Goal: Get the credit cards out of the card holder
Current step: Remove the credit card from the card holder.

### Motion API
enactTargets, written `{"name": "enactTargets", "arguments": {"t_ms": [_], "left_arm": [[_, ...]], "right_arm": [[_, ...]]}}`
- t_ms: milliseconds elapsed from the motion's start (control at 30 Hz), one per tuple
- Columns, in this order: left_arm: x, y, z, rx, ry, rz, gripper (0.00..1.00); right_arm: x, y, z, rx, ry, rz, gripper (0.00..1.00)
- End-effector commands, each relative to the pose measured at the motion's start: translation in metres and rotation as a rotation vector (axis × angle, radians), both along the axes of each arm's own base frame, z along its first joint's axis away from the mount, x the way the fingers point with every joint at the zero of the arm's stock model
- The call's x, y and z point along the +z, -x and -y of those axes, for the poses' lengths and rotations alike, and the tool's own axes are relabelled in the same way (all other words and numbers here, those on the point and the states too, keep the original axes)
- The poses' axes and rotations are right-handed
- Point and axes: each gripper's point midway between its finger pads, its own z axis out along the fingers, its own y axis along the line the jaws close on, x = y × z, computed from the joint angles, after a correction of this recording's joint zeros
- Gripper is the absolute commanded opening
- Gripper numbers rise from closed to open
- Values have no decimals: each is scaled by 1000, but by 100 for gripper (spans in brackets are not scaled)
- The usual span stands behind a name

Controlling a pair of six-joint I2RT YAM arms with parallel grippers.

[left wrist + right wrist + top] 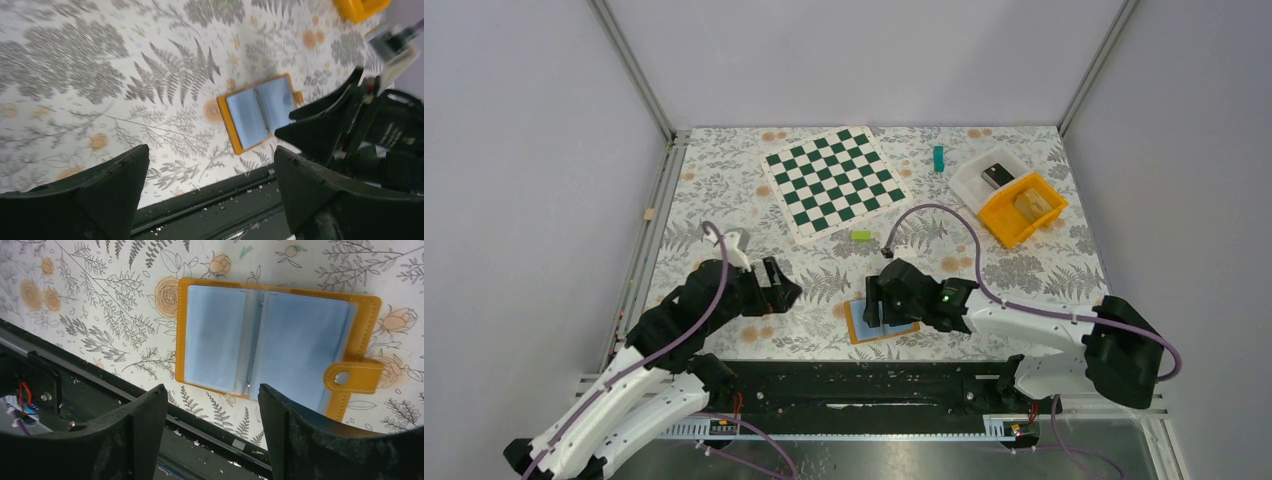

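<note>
The orange card holder lies open and flat on the floral tablecloth near the table's front edge, its snap tab out to one side. The light-blue credit cards fill both halves under clear sleeves. My right gripper hovers just above the holder's near edge, open, with nothing between its fingers. From above, it covers part of the holder. My left gripper is open and empty, off to the left of the holder, over bare cloth.
A black rail runs along the near table edge, right below the holder. A green-and-white chessboard lies at the back. A teal block, a white tray and an orange bin sit back right. A small yellow-green piece lies mid-table.
</note>
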Motion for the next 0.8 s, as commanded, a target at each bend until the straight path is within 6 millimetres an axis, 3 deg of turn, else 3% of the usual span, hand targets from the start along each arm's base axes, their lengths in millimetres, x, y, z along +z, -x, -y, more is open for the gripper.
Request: {"name": "enactTargets", "arguments": {"t_ms": [0,167,400,767], "left_arm": [[32,-10,-35,128,-54,146,94],[48,-8,-49,154,-55,217,94],[63,-4,-72,244,-10,315,97],[68,-2,-75,256,14,348,98]], "right_arm": [[14,-15,-17,-27,52,95,74],[13,-13,-38,13,113,128,74],[-3,-12,-47,46,246,128,74],[-27,-7,-48,72,387,97,77]]}}
